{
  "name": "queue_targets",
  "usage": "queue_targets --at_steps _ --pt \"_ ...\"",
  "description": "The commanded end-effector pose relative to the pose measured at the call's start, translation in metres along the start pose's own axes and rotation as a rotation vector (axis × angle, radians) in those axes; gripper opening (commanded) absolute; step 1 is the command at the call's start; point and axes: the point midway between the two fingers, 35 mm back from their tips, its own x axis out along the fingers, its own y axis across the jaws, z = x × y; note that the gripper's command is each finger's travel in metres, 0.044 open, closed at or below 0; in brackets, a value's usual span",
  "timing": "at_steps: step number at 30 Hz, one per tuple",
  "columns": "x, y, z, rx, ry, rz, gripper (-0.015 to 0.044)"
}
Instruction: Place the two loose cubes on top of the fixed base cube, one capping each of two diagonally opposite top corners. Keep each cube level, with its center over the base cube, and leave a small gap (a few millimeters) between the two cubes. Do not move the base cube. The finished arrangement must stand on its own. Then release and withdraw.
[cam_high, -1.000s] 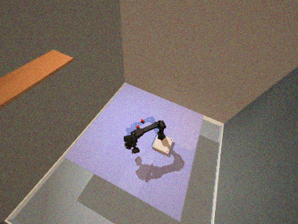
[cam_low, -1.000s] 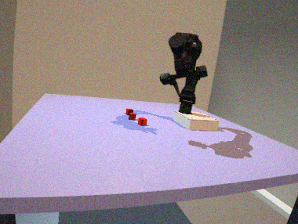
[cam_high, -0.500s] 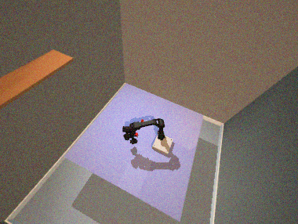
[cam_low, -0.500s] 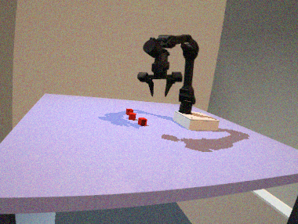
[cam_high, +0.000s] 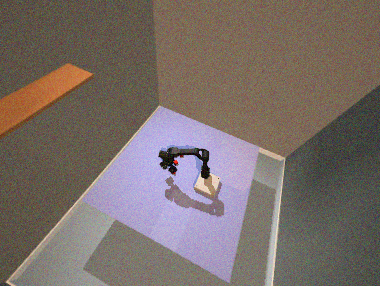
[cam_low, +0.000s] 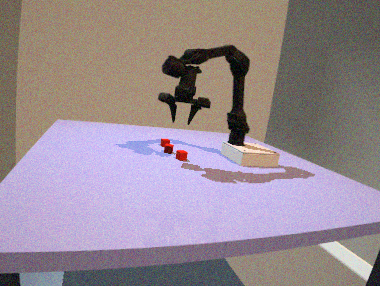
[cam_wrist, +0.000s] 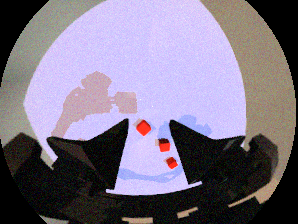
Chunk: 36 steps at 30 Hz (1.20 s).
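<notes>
Three red cubes of like size stand apart on the table in a slanting row: one cube (cam_high: 174, 172) (cam_low: 182, 155) (cam_wrist: 143, 127) at the end near the arm's shadow, a middle cube (cam_high: 175, 162) (cam_low: 169, 148) (cam_wrist: 164, 145), and a far cube (cam_high: 181, 155) (cam_low: 165, 142) (cam_wrist: 172, 162). I cannot tell from looks which is the fixed base cube. Nothing is stacked. My gripper (cam_low: 181, 123) (cam_wrist: 149, 121) is open and empty, pointing down, well above the cubes. In the wrist view the end cube shows between the fingertips, and the other two lie nearer the right finger.
The arm stands on a pale box (cam_high: 200, 185) (cam_low: 257, 159), to the right of the cubes in the exterior view. The lilac table top (cam_high: 165, 225) (cam_low: 100, 210) (cam_wrist: 150, 60) bears the arm's shadow beside the end cube. An orange plank (cam_high: 45, 97) is off at the left in the top view.
</notes>
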Motion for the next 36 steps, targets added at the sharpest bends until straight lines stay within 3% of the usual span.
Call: queue_targets --at_steps 1,17,23,30,36 --pt "0.001 -0.019 -0.026 -0.023 0.051 -0.016 0.0265" --pt "-0.004 -0.070 -0.126 -0.103 0.216 -0.020 0.0265" --pt "-0.003 -0.072 -0.130 -0.106 0.223 -0.018 0.0265" --pt "0.051 -0.074 -0.142 -0.106 0.223 -0.018 0.0265" --pt "0.059 -0.074 -0.144 -0.106 0.223 -0.018 0.0265"
